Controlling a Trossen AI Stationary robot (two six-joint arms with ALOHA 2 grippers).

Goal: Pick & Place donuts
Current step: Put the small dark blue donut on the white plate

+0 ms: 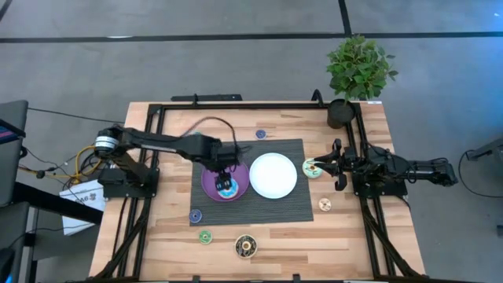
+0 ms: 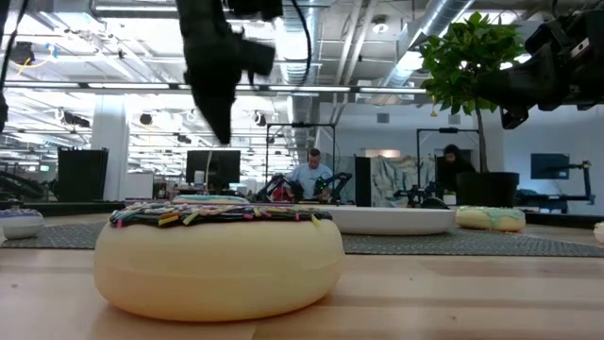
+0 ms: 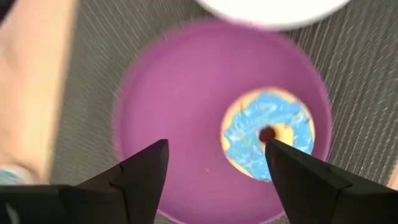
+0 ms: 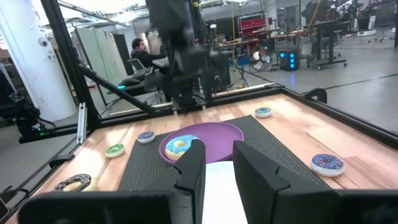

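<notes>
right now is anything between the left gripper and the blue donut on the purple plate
Nothing visible. The left gripper hangs open right above the purple plate, and the blue-iced donut lies bare on it beside one finger, with no other thing in the gap. The right gripper waits at the table's right side.

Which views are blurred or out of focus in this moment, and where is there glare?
Left wrist view: the purple plate and blue donut are smeared, the open left gripper fairly sharp. Low view: the near cream donut looms large, the left arm above is blurred, and ceiling lights glare behind. Right wrist view: the left arm is blurred, the table sharp. High view: evenly lit, no glare.
</notes>
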